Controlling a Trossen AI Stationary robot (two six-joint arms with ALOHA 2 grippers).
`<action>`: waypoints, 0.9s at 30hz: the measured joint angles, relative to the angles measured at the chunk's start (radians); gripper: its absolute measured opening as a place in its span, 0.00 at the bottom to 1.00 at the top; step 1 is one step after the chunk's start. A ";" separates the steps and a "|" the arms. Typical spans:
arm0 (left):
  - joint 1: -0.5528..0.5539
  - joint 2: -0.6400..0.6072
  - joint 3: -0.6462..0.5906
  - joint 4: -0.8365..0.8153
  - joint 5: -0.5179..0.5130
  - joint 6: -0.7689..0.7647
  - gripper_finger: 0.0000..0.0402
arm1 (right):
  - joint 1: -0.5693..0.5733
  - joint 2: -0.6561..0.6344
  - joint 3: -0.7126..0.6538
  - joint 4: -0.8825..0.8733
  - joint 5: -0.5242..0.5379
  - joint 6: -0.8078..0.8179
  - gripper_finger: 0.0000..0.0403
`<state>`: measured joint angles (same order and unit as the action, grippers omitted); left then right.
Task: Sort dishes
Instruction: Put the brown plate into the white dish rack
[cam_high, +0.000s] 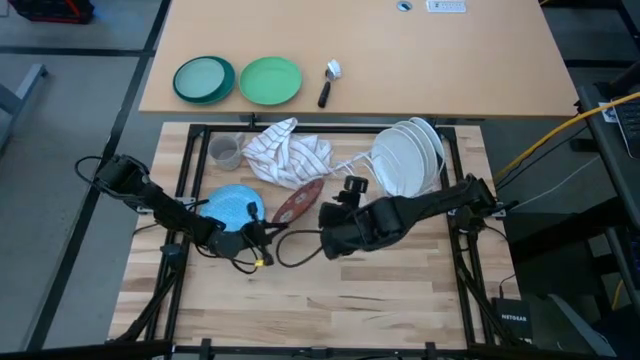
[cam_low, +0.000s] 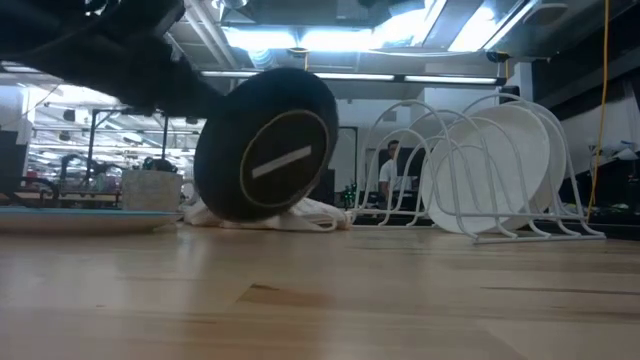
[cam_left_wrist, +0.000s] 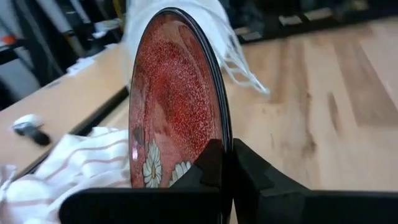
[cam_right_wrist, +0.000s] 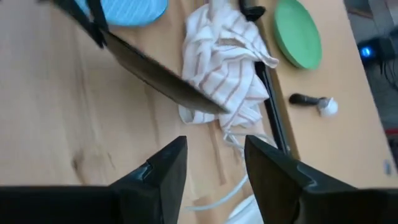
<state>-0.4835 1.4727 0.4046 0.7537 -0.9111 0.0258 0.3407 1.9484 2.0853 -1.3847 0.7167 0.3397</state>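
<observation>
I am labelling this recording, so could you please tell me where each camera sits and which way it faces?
High view: overhead, straight down; both arms, left gripper holding the dark red plate.
Low view: table height, level; plate's dark underside, rack of white plates.
Left wrist view: past its fingers clamping the plate.
Right wrist view: past the open right gripper toward the striped cloth.
Shared: all show the red plate.

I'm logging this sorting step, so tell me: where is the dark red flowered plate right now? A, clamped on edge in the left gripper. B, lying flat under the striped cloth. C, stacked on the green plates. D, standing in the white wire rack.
A: the left gripper pinches the dark red plate's rim, holding it on edge.
</observation>
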 joint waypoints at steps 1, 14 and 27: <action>0.000 0.000 0.000 0.025 -0.019 -0.004 0.00 | 0.009 0.000 0.000 0.000 0.008 0.035 0.41; -0.027 0.000 0.001 0.442 -0.050 -0.007 0.00 | 0.094 -0.006 0.061 -0.189 0.186 0.098 0.41; -0.060 0.000 0.112 0.561 -0.006 -0.227 0.00 | 0.097 -0.134 0.061 -0.187 0.467 -0.237 0.41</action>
<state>-0.5435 1.4727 0.5170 1.3151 -0.9174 -0.2013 0.4381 1.8145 2.1460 -1.5715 1.1838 0.1026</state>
